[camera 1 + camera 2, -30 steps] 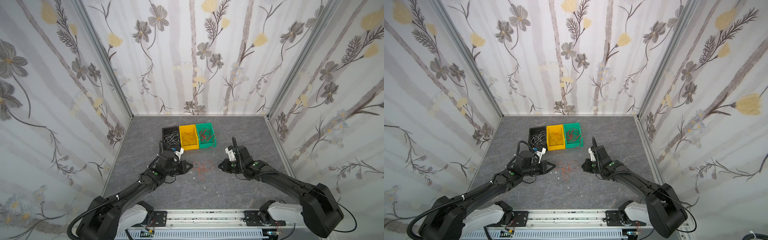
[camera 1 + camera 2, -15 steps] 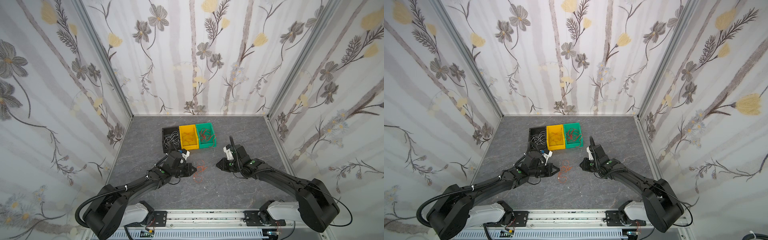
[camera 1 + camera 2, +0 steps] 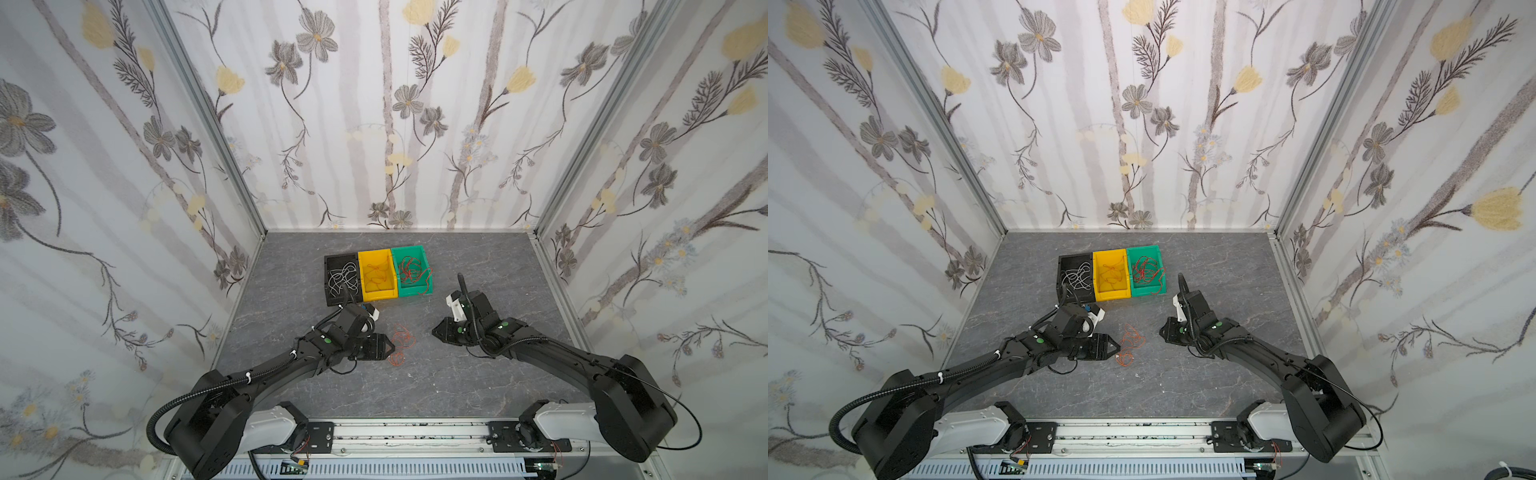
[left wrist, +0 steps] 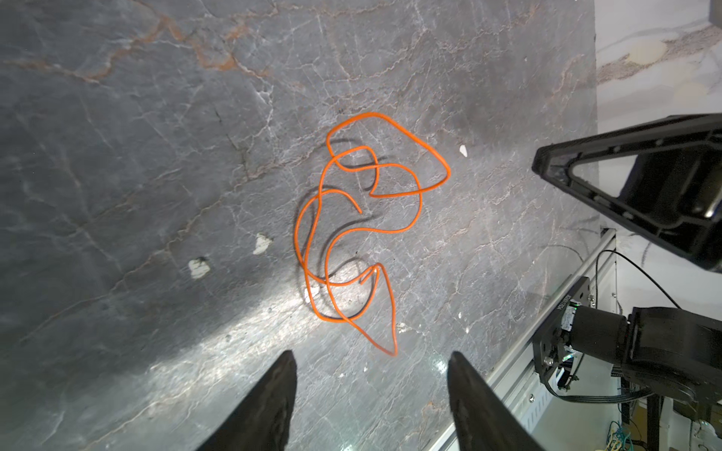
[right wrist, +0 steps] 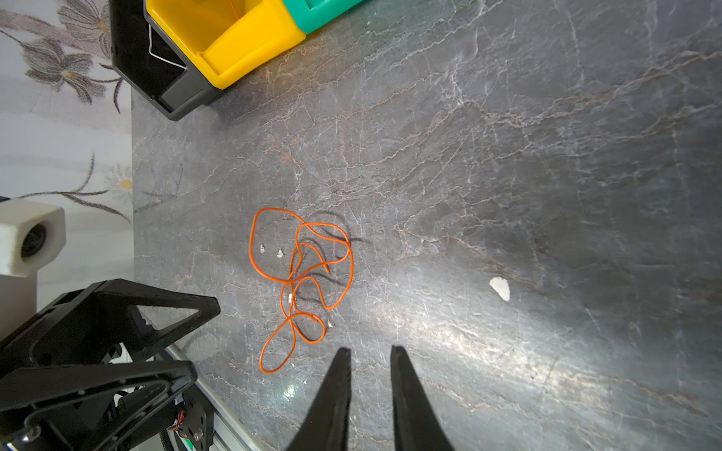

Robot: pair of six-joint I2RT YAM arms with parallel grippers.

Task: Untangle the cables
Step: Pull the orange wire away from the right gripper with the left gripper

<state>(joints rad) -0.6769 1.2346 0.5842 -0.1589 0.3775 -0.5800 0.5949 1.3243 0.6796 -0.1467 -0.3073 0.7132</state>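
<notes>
Springing open from clenched, the left claw (image 4: 371, 353) stands released beside the orange cable (image 4: 420, 203), which lies looped on the surface (image 4: 156, 156) between both arms, while the right claw (image 5: 370, 348), barely parted, holds nothing, so a fresh grasp seems next.

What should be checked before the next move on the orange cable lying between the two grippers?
1. Left gripper empty, fingers wide apart: ok.
2. Right gripper empty, fingers narrowly apart: ok.
3. Orange cable lying loose on the table, held by neither gripper: ok.
4. Cable free of crossings: not ok, its loops overlap in several places.
5. One cable or several in this bundle: cannot tell.
6. Yellow bin unobstructed from above: ok.
</notes>
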